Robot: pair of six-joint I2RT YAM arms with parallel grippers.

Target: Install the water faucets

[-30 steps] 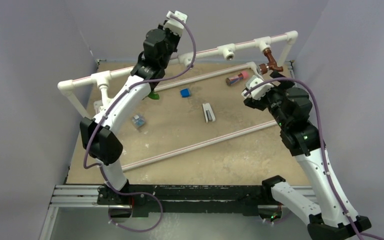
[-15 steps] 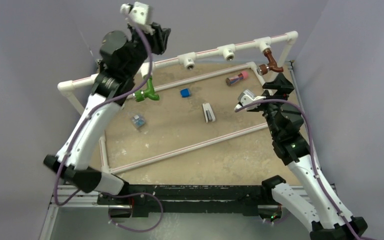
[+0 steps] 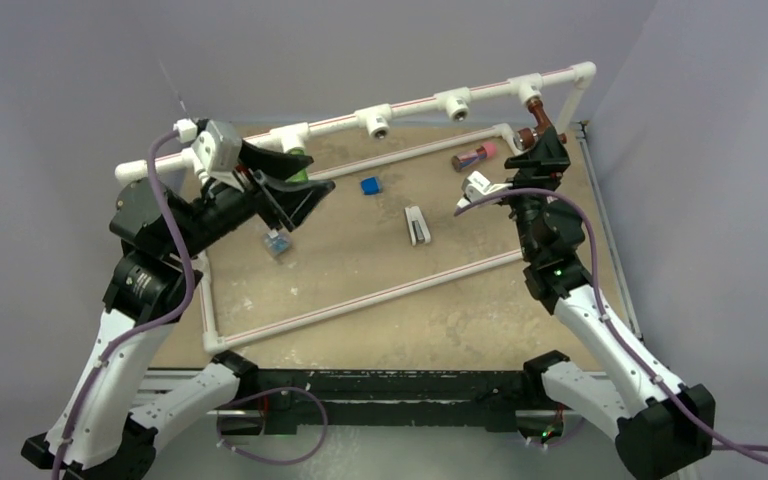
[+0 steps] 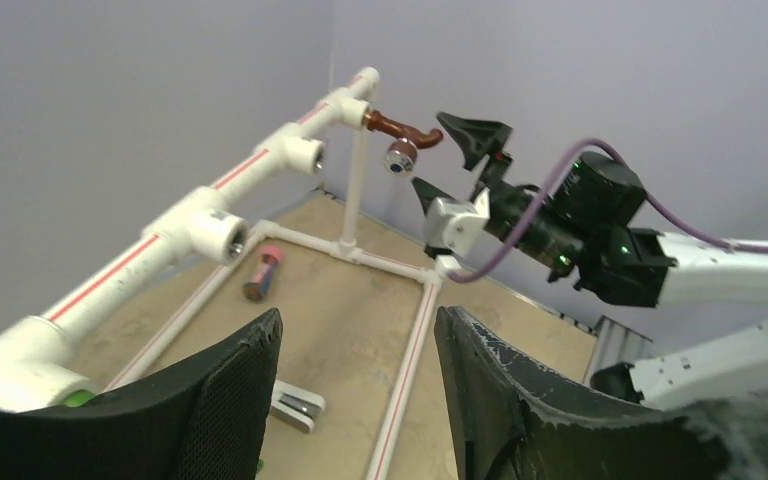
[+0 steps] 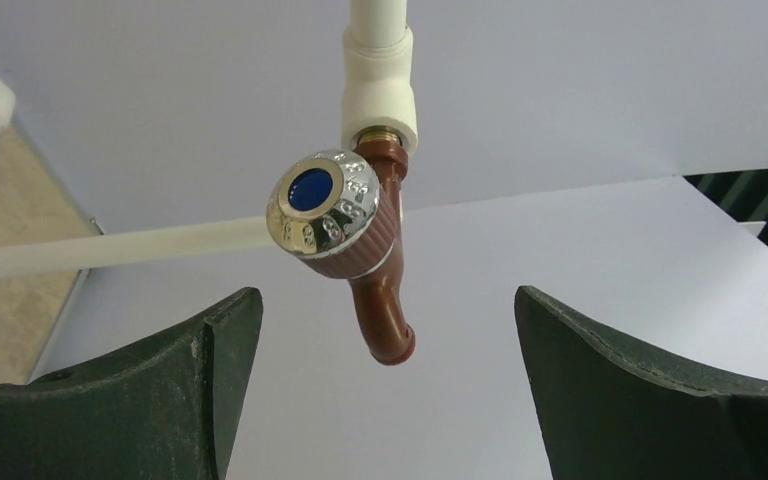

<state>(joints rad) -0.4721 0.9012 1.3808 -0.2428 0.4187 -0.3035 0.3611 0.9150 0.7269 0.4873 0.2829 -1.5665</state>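
Sandy tabletop (image 3: pixel 440 300), white pipe frame (image 3: pixel 415 103) on it. Brown faucet (image 5: pixel 360 255) hangs from far right fitting (image 5: pixel 380 90). Right gripper (image 5: pixel 388 294) open, jaws either side of it, not touching. Green faucet (image 3: pixel 300 160) at left fitting (image 3: pixel 288 135), beside open, empty left gripper (image 4: pixel 357 315). Next, likely: close on brown faucet, twist tight.

Overhead view looks down; both wrist views share the reddish-brown faucet (image 5: pixel 378 285).

Looks past the left gripper (image 4: pixel 358 330), fingers spread, to a brown faucet (image 4: pixel 400 133) screwed into the pipe frame (image 4: pixel 210 215) at its far corner, the right gripper (image 4: pixel 450 165) gaping just beside it.
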